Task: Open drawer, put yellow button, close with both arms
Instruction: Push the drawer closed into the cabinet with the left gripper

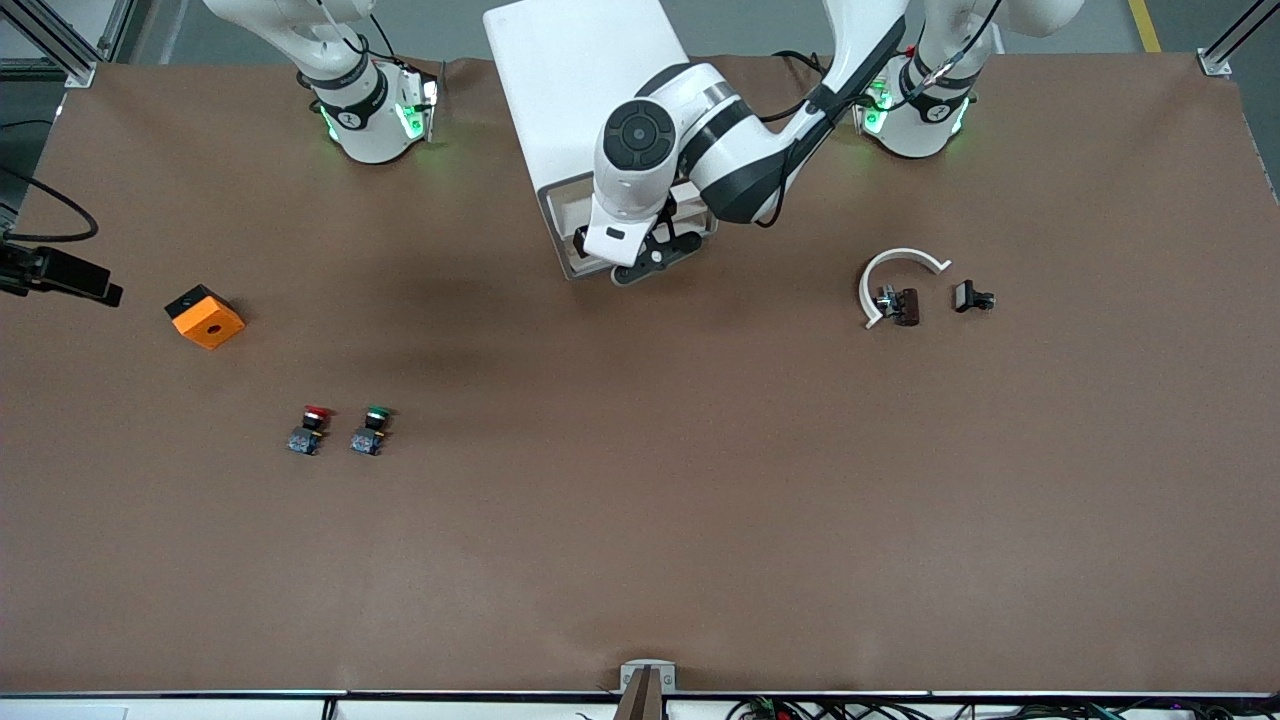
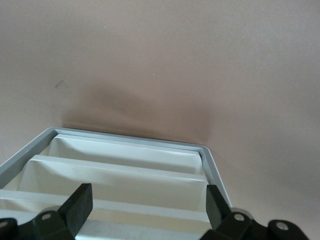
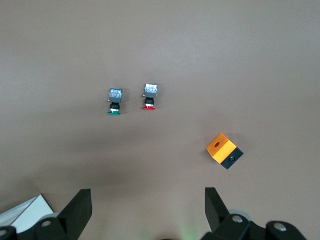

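Observation:
The white cabinet (image 1: 580, 80) stands at the robots' edge of the table, midway between the two bases. My left gripper (image 1: 645, 262) hangs open over its front. In the left wrist view the left gripper (image 2: 147, 200) has its fingers spread wide on either side of the stacked slat fronts. The drawer (image 2: 145, 218) is the beige slat lying between them, and nothing is gripped. My right gripper (image 3: 147, 200) is open and empty, high over bare table, and it is at the left edge of the front view. The yellow button is out of view.
A red-capped button (image 1: 312, 430) and a green-capped button (image 1: 372, 430) lie side by side toward the right arm's end. An orange box with a hole (image 1: 204, 316) lies farther from the front camera. A white curved piece (image 1: 895, 275) and small black parts (image 1: 972, 297) lie toward the left arm's end.

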Tool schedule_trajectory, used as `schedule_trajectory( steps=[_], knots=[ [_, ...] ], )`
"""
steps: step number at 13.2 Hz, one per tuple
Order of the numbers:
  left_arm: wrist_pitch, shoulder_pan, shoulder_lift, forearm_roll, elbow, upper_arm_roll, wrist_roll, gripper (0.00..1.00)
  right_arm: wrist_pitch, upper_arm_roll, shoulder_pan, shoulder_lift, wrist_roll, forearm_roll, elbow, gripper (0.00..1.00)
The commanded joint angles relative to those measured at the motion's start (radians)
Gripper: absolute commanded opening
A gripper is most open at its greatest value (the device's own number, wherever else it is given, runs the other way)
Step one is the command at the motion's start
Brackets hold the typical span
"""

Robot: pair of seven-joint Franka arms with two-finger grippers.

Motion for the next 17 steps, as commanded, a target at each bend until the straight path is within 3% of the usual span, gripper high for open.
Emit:
schedule_trajectory(
  steps=[1,3,17],
  knots=[
    [-0.013,-0.017,0.014,-0.023,0.021,-0.008,-0.022,1.0,0.133,0.011,-0.02,-0.15,0.012,0.041,-0.205,1.0],
    [-0.013,-0.031,0.014,-0.046,0.021,-0.008,-0.021,1.0,0.168,0.009,-0.028,-0.19,0.011,0.045,-0.256,1.0],
    [-0.013,-0.031,0.057,-0.161,0.035,-0.008,-0.019,1.0,0.12,0.009,-0.035,-0.262,-0.002,0.044,-0.316,1.0]
  ],
)
